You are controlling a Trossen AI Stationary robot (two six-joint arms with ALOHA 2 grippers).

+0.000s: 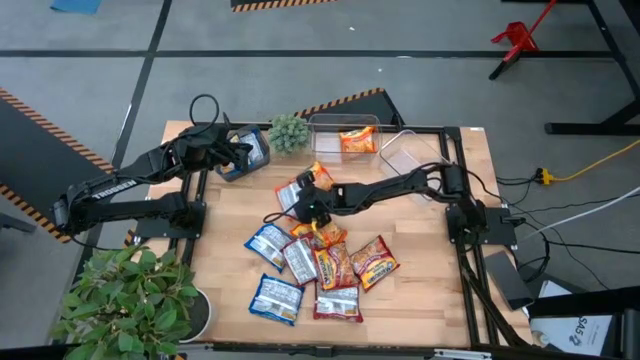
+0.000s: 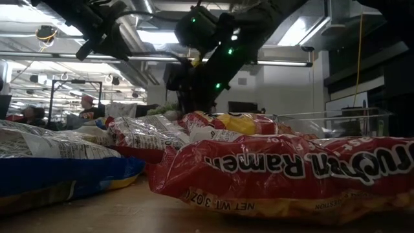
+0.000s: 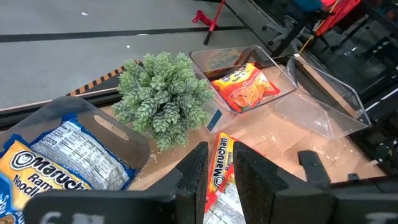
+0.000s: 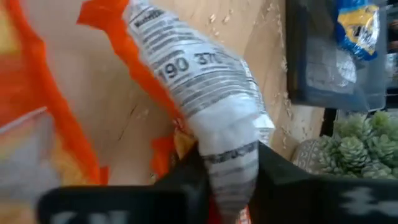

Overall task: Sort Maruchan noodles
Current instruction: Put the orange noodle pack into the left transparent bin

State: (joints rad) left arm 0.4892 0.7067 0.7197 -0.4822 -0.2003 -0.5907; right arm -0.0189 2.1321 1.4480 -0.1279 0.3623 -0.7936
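Note:
Several Maruchan noodles packets (image 1: 320,265), blue, orange and red, lie piled on the wooden table. My right gripper (image 1: 313,207) reaches into the far end of the pile and is shut on an orange packet with a white printed back (image 4: 199,81). One orange packet (image 3: 245,87) lies in a clear bin (image 1: 322,124) at the far edge. Blue packets (image 3: 68,155) lie in a bin (image 1: 262,150) at the far left. Above that bin, my left gripper (image 3: 221,177) hangs open by a narrow gap with nothing between its fingers. My right gripper pinches one bunched end of the orange packet (image 4: 227,155) between its two fingers. The fingers slant down from the table's right side. The packet stretches away from the fingers, white back up; whether it is clear of the pile, I cannot tell.
A second clear bin (image 1: 410,150) stands beside the first at the far right. A small green plant (image 1: 288,130) sits between the bins, and a larger leafy plant (image 1: 130,300) at the near left corner. The bin of blue packets lies below my left gripper.

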